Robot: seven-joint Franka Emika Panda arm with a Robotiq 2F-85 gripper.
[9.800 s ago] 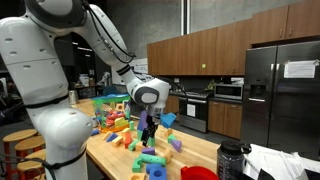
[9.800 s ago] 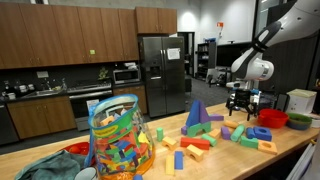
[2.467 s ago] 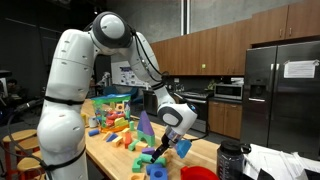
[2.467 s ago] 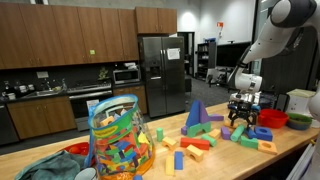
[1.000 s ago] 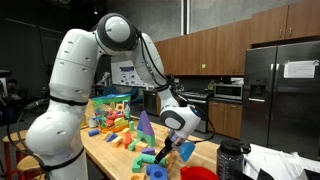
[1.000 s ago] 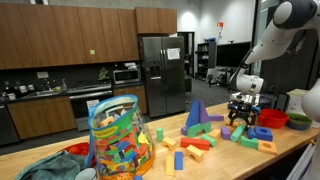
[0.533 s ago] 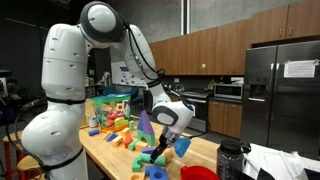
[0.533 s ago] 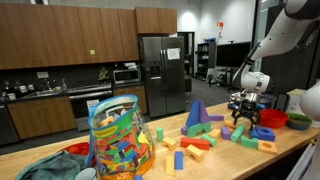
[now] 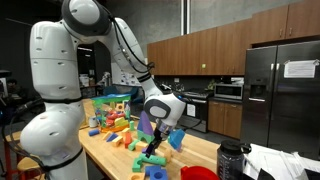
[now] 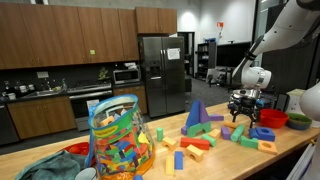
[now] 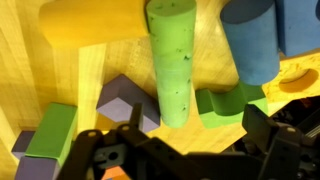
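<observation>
Hovering jaws-wide, gripper (image 11: 185, 150) sits over the light green foam cylinder (image 11: 172, 65); I'd centre on it, descend straight, keep clear of the blue foam cylinder (image 11: 250, 40) just right of it

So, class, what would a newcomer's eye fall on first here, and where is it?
A big white robot arm stands at a wooden table, its open gripper hanging just above a scatter of bright toy blocks. In an exterior view a clear bag stuffed with blocks fills the foreground; the wrist view shows a green cylinder lying on the wood close before the gripper.
</observation>
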